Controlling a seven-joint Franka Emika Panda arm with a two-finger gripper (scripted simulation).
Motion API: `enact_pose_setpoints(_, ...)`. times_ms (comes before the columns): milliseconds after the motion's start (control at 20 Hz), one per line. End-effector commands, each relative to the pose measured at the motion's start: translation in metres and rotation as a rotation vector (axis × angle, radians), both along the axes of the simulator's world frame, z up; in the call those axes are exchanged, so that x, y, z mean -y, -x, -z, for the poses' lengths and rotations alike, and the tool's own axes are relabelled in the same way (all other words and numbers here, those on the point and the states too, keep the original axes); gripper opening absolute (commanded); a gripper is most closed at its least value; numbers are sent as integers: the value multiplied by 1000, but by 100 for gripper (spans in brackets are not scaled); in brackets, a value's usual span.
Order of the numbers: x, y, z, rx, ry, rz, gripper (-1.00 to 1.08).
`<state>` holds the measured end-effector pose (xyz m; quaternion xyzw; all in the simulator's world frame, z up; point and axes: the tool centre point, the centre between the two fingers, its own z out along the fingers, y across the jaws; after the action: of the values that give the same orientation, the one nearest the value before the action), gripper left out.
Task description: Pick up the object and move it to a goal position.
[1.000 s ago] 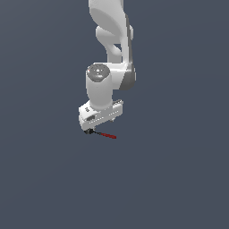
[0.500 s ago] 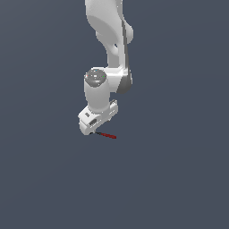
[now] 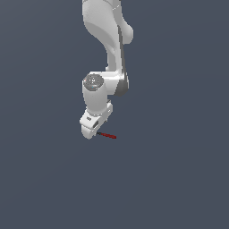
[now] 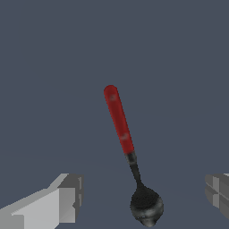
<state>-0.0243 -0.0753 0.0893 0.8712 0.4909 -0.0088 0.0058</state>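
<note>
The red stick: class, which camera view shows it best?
The wrist view: the stick shows whole, red shaft and black head clear, between open fingers. The exterior view shows only a tiny red sliver beside the gripper.

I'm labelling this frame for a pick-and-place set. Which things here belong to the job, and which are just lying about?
Belongs to the job:
- red-shafted tool with a black head, lying on the grey floor
- gripper, fingers apart either side of the black head

Just lying about:
- nothing else shows in either view
</note>
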Motion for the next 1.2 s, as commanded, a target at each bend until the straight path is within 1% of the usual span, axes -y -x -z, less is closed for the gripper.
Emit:
enact_pose_setpoints(0,2,1,5,0,-3,-67,100)
enact_pose_setpoints(300,6,5,16,2,-11,-213,100)
enact_pose_setpoints(600,8,7,24,4,-16,-316,100)
enact_pose_setpoints(900,9,9,28,6,-20,-372,100)
enact_pose_setpoints(1150,10,9,29,6,-20,-378,100)
